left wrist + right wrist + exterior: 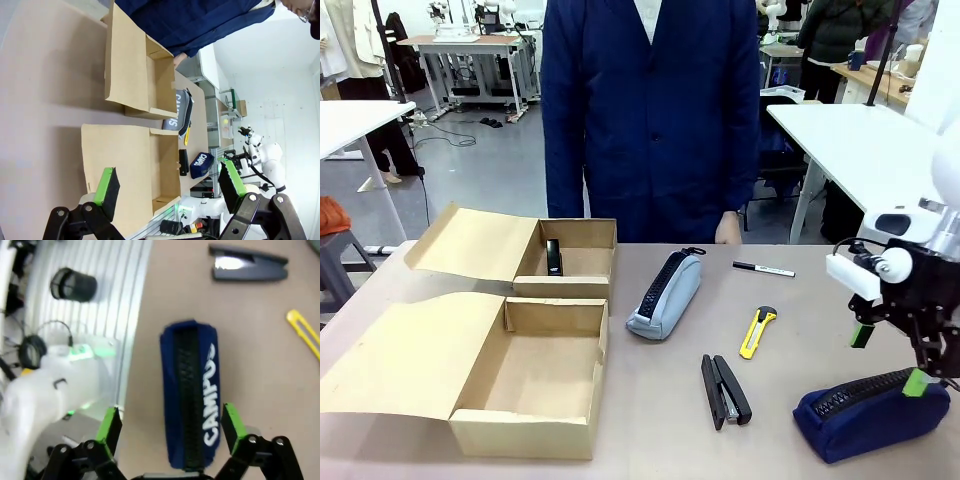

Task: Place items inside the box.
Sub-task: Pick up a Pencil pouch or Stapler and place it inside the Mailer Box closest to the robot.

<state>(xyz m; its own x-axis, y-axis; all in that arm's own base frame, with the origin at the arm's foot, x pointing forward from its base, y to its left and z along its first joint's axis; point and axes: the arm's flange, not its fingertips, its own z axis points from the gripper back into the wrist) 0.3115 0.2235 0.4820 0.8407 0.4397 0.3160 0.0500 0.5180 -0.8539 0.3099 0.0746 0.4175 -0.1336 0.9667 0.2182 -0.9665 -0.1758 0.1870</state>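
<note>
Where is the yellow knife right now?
In the front view, the yellow utility knife lies on the right half of the table, between the black marker pen farther back and the black stapler nearer the robot.

Table (800,320) is carrying: near box (530,375), far box (582,262), grey case (665,295), navy case (875,415), stapler (725,390), knife (757,332), marker (763,268).

Right end effector (888,358) spread, left end effector (169,183) spread

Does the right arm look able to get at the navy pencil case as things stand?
Probably yes. The right tool hangs open just over the navy pencil case, a green pad on either side, with nothing between; the stapler lies clear.
</note>
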